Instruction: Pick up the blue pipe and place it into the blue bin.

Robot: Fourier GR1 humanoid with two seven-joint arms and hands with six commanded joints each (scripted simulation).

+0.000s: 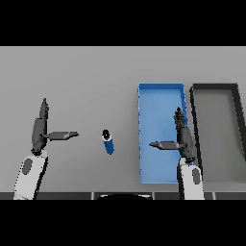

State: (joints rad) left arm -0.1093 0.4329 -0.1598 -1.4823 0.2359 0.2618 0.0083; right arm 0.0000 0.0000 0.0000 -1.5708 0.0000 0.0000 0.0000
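Both hands' straight fingers (41,122) seemingly flank, untouched, the blue pipe (108,142).

No writing, label, brand mark, number or sign can be read anywhere in the head view (not on any object, nor on the robot's arms).
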